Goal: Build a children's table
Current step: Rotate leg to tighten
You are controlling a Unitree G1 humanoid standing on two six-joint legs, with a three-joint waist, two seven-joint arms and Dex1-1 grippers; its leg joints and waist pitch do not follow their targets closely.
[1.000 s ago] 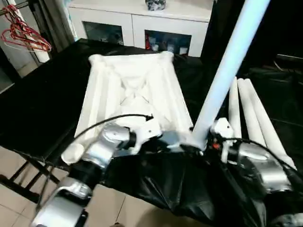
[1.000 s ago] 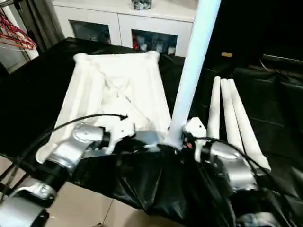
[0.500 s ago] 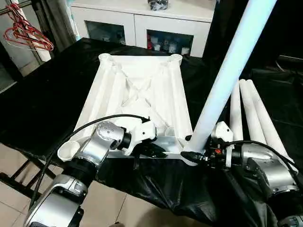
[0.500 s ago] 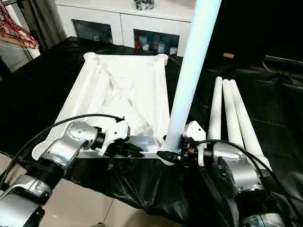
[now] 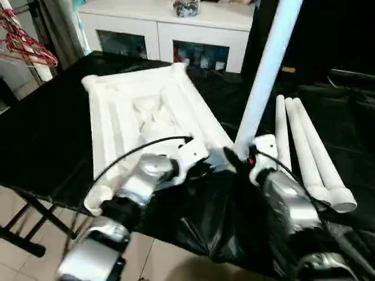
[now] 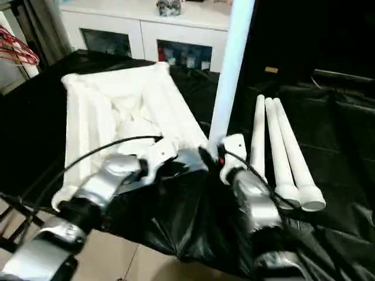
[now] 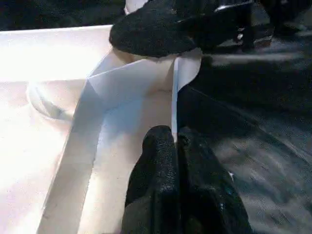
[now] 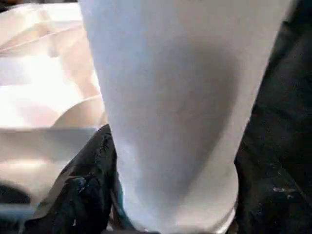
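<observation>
The children's table top (image 5: pixel 126 108) lies upside down on the black cloth, ribbed underside up. My left gripper (image 7: pixel 174 146) is shut on the thin rim of its near edge, close to the near right corner. One white leg (image 5: pixel 266 70) stands upright at that corner, and my right gripper (image 5: pixel 236 155) is shut around its base. In the right wrist view the leg (image 8: pixel 170 112) rises between the black fingers (image 8: pixel 85 187). Three more legs (image 5: pixel 304 146) lie side by side to the right.
A white cabinet (image 5: pixel 167 26) with glass doors stands behind the table. Red hangers (image 5: pixel 23 44) hang at the far left. Black cloth (image 5: pixel 205 222) bunches over the near edge of the work surface, with tiled floor below.
The view has swung and blurred. The top's far end now sits further left against the cabinet. Both grippers stay at the near right corner, and the leg stands a little more upright.
</observation>
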